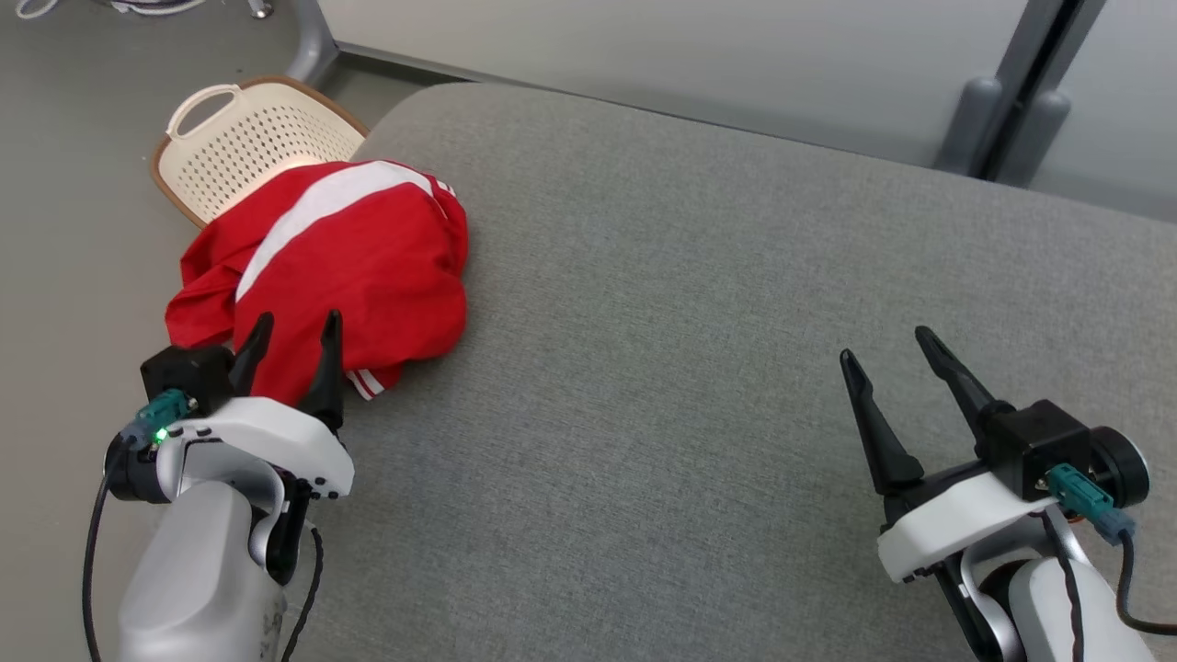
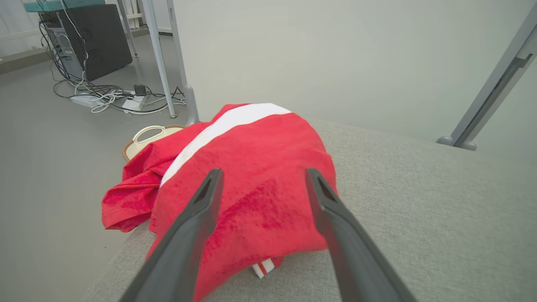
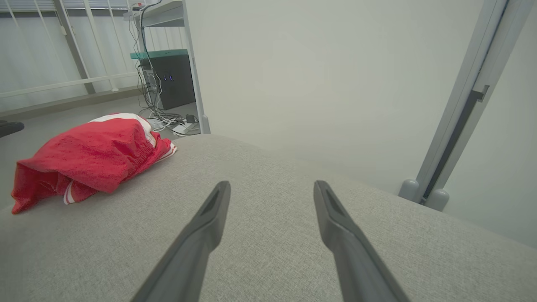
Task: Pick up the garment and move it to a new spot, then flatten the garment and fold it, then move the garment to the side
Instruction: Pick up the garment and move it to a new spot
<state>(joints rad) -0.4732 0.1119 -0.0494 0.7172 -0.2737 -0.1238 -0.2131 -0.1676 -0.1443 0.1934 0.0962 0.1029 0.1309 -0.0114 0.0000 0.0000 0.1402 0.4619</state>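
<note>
Though the garment [image 1: 368, 276] lies bunched, its white stripe [image 1: 331, 198] runs diagonally.

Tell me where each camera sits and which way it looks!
Head view: on the robot's head, looking down at the grey surface; left end effector and right end effector show, both open.
Left wrist view: on the left wrist, aimed along its fingers at the red garment.
Right wrist view: on the right wrist, aimed along its fingers across the surface toward the wall.
Shared: all three see the garment.
</note>
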